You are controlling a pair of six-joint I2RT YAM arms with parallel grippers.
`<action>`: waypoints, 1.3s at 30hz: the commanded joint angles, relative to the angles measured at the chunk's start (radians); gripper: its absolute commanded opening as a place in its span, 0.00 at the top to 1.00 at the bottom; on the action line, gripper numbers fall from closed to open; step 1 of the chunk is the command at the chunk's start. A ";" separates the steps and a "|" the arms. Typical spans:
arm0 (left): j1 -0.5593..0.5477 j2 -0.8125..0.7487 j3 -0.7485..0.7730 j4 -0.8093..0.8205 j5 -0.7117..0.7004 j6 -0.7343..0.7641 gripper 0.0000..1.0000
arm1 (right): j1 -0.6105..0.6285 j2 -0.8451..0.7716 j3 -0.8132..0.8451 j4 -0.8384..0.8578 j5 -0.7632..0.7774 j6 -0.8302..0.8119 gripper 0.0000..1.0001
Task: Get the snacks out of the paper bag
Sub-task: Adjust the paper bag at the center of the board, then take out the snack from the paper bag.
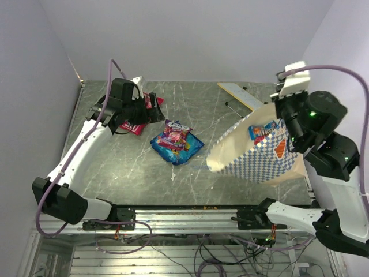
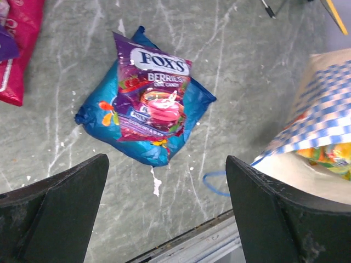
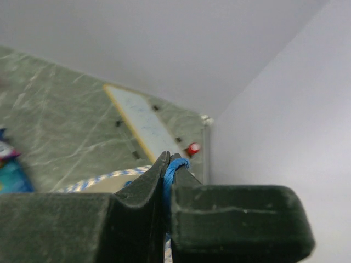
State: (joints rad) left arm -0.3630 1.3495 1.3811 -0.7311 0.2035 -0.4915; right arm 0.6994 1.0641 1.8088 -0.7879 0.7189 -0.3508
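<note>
We had the paper bag (image 1: 259, 158) tipped over w/ its mouth facing left, hung by one blue string handle (image 3: 171, 167) from the right gripper (image 3: 169, 181), jaws pinched fully together on that string; the left gripper (image 2: 166, 181) hovered well left of the bag, spread about as wide as it goes, nothing in it. Three snacks lay out on the table (image 1: 115, 156), left of the bag: the big blue packet (image 2: 104, 118) nearest it, the small Fox's packet (image 2: 153, 90) stacked on top, the red-pink packet (image 1: 138, 124) farthest off, approx. under the left gripper; a yellowish packet (image 2: 329, 156) and a blue one sat inside the bag, near its mouth. We judged both packets light, crinkly and slick, prob. prone to sliding; best taken by a sealed edge or corner rather than the puffy middle, and gently, since the thin paper wall would buckle if pushed. The string looked a thin hold, so the bag might swing. The top view alone showed both arms and the bag's tilt; the left wrist view alone gave the yellowish packet's colour and a 2nd handle loop (image 2: 215, 183) lying just outside the mouth; the right wrist view alone showed the pinch on the string.
</note>
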 commanded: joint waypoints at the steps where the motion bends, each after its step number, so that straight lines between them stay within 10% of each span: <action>1: -0.021 -0.043 0.024 0.001 0.092 -0.014 0.02 | 0.001 -0.020 -0.140 -0.002 -0.204 0.141 1.00; 9: -0.077 -0.119 -0.062 0.089 0.230 -0.008 0.01 | 0.001 -0.229 -0.521 0.081 -0.424 0.891 1.00; 14: -0.169 -0.176 -0.188 0.276 0.294 -0.057 0.02 | 0.000 -0.318 -0.603 0.068 -0.481 1.087 1.00; 27: -0.611 -0.220 -0.497 0.855 0.117 -0.007 0.16 | 0.001 -0.350 -0.454 -0.332 -0.400 1.296 1.00; 39: -0.904 0.241 -0.544 1.385 -0.119 0.211 0.49 | 0.001 -0.250 -0.323 -0.412 -0.362 1.244 1.00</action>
State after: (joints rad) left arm -1.2510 1.4651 0.8310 0.3725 0.1741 -0.3454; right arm 0.7006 0.7773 1.4124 -1.1477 0.3260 0.9066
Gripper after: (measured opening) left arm 0.523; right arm 0.003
